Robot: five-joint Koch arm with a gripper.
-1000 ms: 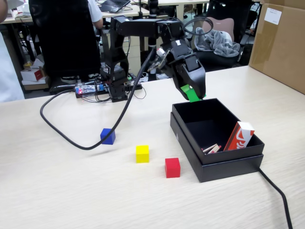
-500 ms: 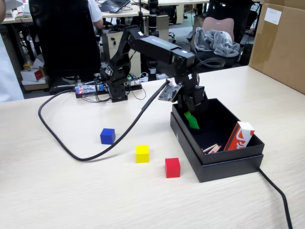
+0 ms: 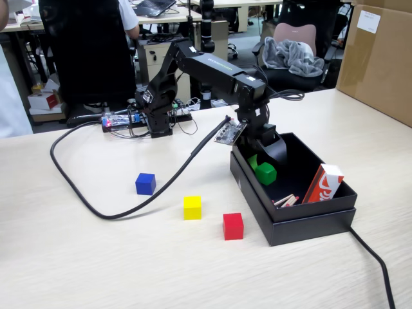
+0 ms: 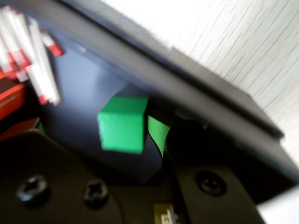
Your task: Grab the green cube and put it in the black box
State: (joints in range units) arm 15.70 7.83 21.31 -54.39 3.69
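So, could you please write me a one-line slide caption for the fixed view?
Koch arm reaching into the black box, green cube inside; blue, yellow and red cubes outside.

Black arm (image 3: 212, 67), green-tipped pincer (image 4: 156, 133), 2 cross-head screws.

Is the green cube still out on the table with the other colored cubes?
No, the green cube is inside the black box, while the blue, yellow and red cubes sit on the table.
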